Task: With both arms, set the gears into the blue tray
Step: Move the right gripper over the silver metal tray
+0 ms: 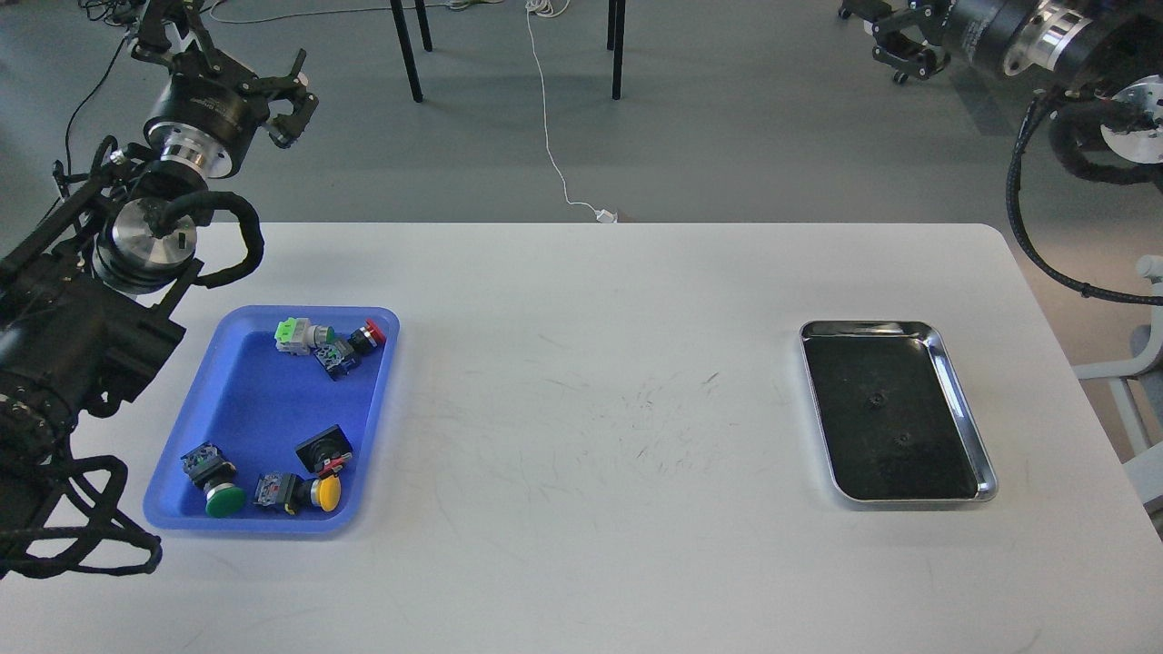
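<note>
Gears lie in the steel tray [965, 427] at about 3 o'clock on the white table [591, 545]; the first gear [877, 399] is near the middle of the tray's dark bottom, and the second gear [902, 440] lies just toward 5 o'clock from it, apart from it; both are very small and dark, so their teeth are hard to see; no gripper touches them.

The blue tray [238, 400] is at about 9 o'clock on the table, well apart from the steel tray; it holds push-button switches; one with a green cap [223, 500] and one with a yellow cap [327, 491] lie near its 6 o'clock rim, with a black one [323, 448] just beside them; a pale green one [295, 335] and one with a red cap [371, 333] lie near its 12 o'clock rim.

The left gripper [232, 59] is at about 10 o'clock, raised beyond the far edge of the table, above the grey floor [727, 136]; its fingers [289, 91] stand apart and hold nothing.

The right gripper [895, 36] is at about 1 o'clock, near the top edge of the view, high over the floor and well apart from the steel tray; it is seen small and dark and partly cut off, so I cannot tell how its jaws stand.

A white cable [550, 136] runs on the floor to the table's far edge.
</note>
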